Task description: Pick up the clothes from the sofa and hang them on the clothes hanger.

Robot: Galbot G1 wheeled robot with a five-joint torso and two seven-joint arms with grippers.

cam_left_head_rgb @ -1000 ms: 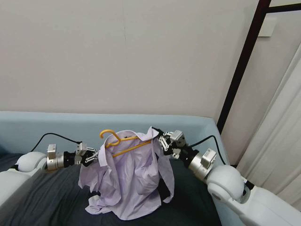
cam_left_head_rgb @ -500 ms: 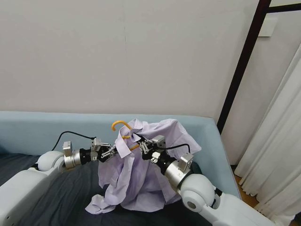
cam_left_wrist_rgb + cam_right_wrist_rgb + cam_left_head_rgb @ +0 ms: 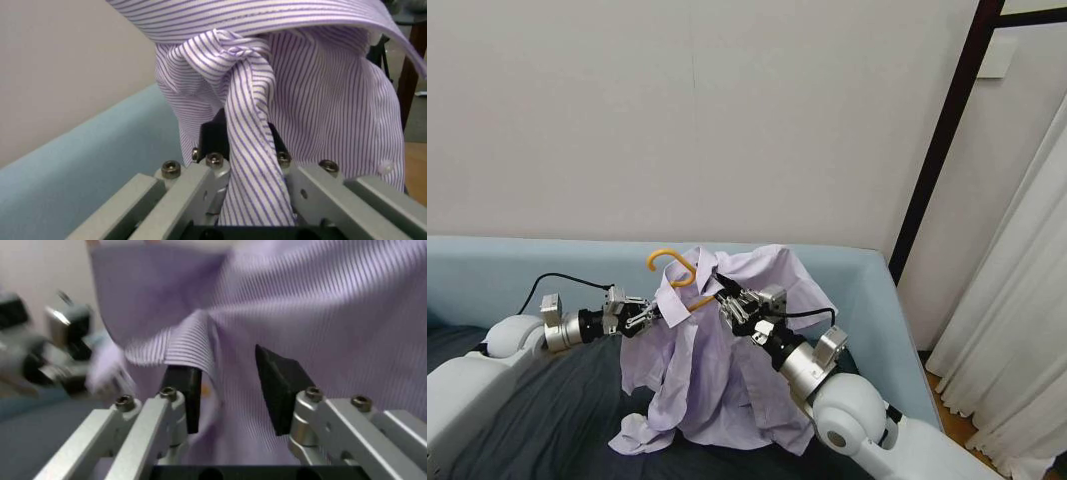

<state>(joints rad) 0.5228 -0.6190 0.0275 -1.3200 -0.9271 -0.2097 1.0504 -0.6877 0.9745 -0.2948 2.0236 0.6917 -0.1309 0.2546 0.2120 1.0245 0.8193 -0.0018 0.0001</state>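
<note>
Head view | left gripper (image 3: 643, 315) clamped on shirt (image 3: 727, 390) | right gripper (image 3: 733, 308) jaws apart by hanger (image 3: 667, 256)

No lettering, label, brand, number or sign can be read on the striped shirt (image 3: 727, 385), the hanger (image 3: 667, 257), the sofa (image 3: 487, 275) or the wall (image 3: 727, 100) behind

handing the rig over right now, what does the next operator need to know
Left gripper: shut on a strip of the purple striped shirt, held up over the sofa.
Right gripper: jaws apart at a fold of the shirt, right beside the yellow hanger; no firm grip visible.
Done: shirt lifted, upper part draped over the hanger, hook poking out on top.
To do: the hem lies on the dark seat, and the shirt looks bunched rather than seated evenly on the hanger.
</note>
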